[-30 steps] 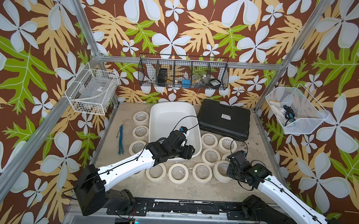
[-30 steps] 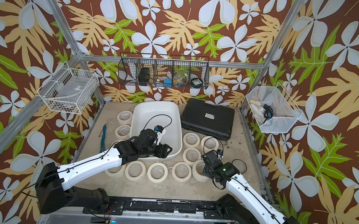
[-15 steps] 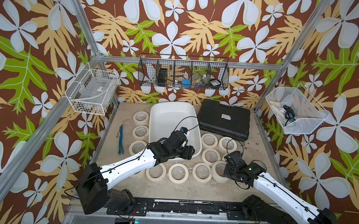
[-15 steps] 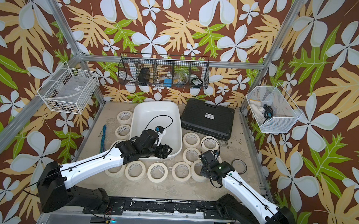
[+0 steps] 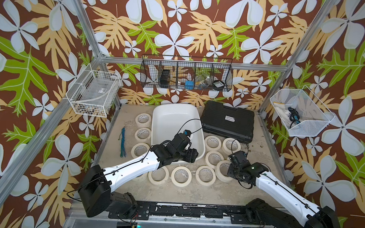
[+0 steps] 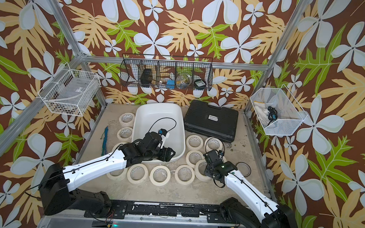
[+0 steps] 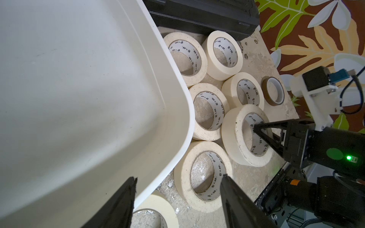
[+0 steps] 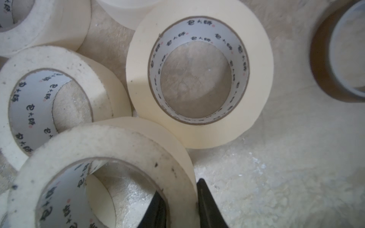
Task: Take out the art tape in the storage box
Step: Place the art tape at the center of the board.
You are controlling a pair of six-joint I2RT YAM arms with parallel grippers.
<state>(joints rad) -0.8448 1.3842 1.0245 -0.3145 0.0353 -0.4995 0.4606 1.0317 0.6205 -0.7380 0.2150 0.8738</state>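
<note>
From my station I see the storage box (image 5: 173,120) mid-table, with art tape (image 5: 181,184) around it from ten through six to four o'clock. The hard case (image 5: 227,122) is at two and a cord (image 5: 123,141) is farther out at nine.

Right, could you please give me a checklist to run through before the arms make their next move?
1. Right gripper hold: ok, shut on the tape roll wall, one finger inside the ring.
2. Roll level: not ok, it looks tilted beside a neighbouring roll.
3. Tub emptied: ok, no rolls on its visible floor.
4. Left gripper free: ok, open, holding nothing, straddling the tub's rim.
5. Set-down room: ok, bare table beside the held roll.
</note>
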